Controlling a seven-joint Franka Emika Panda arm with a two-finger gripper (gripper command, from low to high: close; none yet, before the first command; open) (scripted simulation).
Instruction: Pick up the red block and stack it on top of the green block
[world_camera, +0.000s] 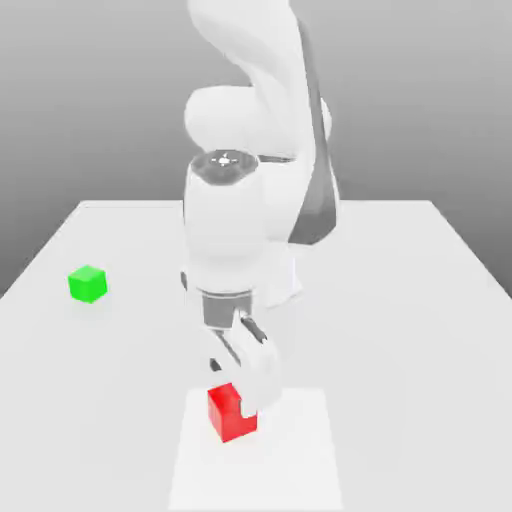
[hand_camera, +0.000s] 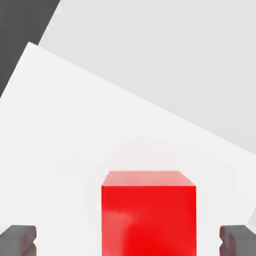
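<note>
The grey room sits behind a wide white table (world_camera: 400, 300), smooth and likely a little slick. Low in the exterior view's centre, the end effector (world_camera: 236, 384) hangs just over the red block (world_camera: 232, 413), its fingers (hand_camera: 18, 239) spread wide either side of the block. The red block looks rigid, light and plain-faced, so pinching two opposite flat sides should hold. The green block (world_camera: 87, 283) rests well apart, mid-left
</note>
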